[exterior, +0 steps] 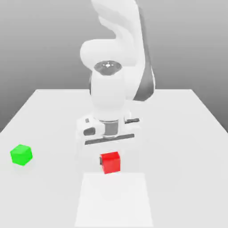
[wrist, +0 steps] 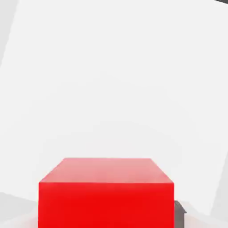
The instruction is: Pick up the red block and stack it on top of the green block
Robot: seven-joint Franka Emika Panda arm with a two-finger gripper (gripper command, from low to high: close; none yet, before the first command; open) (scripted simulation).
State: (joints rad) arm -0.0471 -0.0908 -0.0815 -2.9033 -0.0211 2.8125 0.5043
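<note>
Fingers point(exterior: 110, 156) of the white arm are closed tight on the red block point(exterior: 110, 162), which sits on the white table point(exterior: 187, 133) near the middle of the exterior view, directly under the downward-pointing hand. Seen from the hand view, the red block point(wrist: 106, 196) looms large with a dark fingertip point(wrist: 179, 213) pressed to its side. Well apart, toward nine o'clock from the red one in the exterior view, the green block point(exterior: 21, 154) rests alone on the table
</note>
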